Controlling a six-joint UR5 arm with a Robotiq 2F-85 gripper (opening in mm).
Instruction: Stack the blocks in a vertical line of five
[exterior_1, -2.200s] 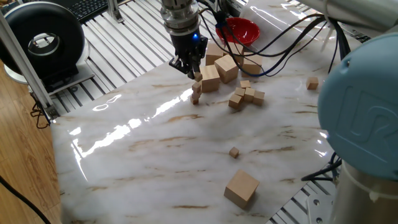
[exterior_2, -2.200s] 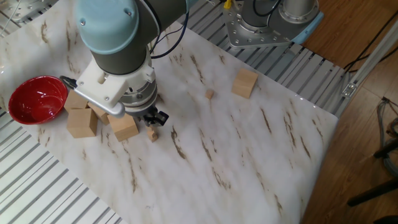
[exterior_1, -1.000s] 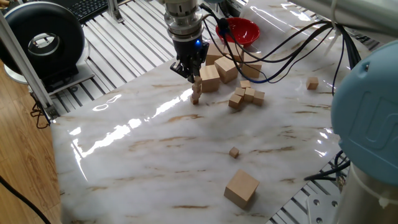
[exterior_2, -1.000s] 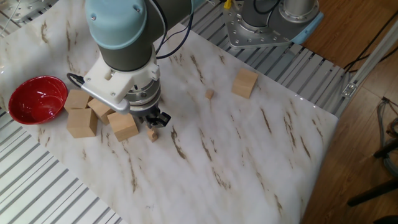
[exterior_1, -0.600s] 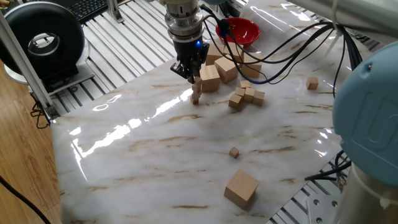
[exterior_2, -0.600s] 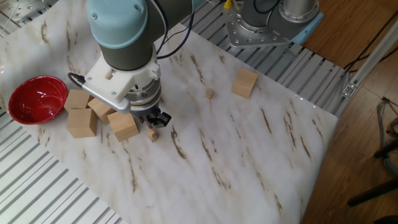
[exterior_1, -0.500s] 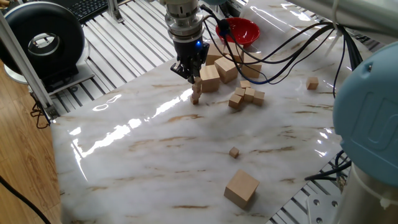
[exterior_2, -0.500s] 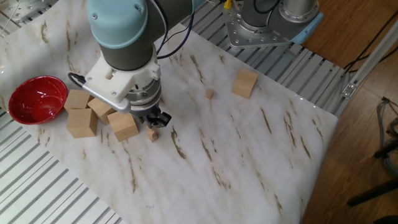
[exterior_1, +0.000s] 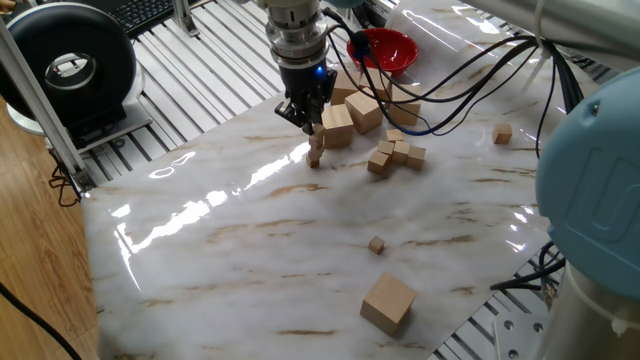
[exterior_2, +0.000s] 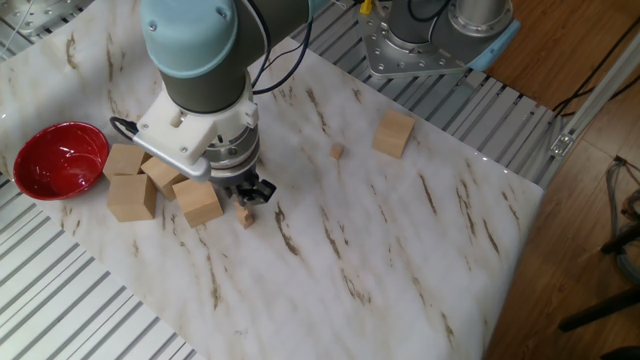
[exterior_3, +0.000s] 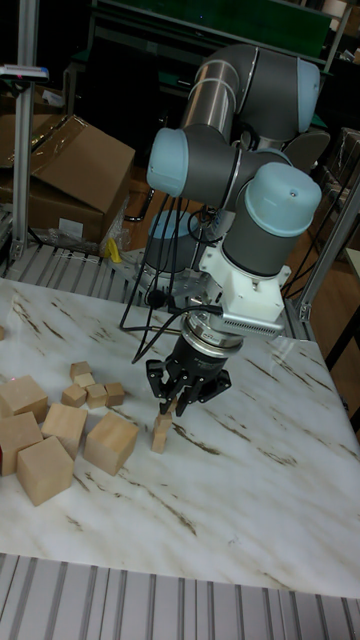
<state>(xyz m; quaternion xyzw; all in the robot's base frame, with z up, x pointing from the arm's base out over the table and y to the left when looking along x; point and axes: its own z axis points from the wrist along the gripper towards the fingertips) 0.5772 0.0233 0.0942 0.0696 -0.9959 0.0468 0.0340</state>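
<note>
The gripper (exterior_3: 172, 405) hangs over a short stack of blocks (exterior_3: 160, 432) near the middle of the table (exterior_1: 260, 260), its fingertips closed around the top block of that stack; in the other fixed view the arm's wrist covers part of the stack, leaving only about two blocks (exterior_2: 245, 217) showing, so the number of blocks in the stack is hard to count, though about three seem to stand there, slightly askew. A loose cluster of small blocks (exterior_1: 395, 155) lies just beside the medium wooden cubes (exterior_1: 352, 112), one more small block (exterior_1: 376, 244) sits alone farther out on the table, and another (exterior_1: 502, 133) lies well apart near the far edge. A large wooden cube (exterior_1: 388, 302) rests near the table's front corner. The red bowl (exterior_1: 385, 48) is partly crossed by black cables. The big pale-blue arm joint (exterior_1: 590, 170) is cut off at the picture's edge and blocks the table behind it. The table has a glossy white marble-patterned top with brown veins and bright glare, framed by ribbed aluminium rails. A wood floor, a black round device (exterior_1: 65, 62) and cardboard boxes (exterior_3: 70, 165) surround it.
</note>
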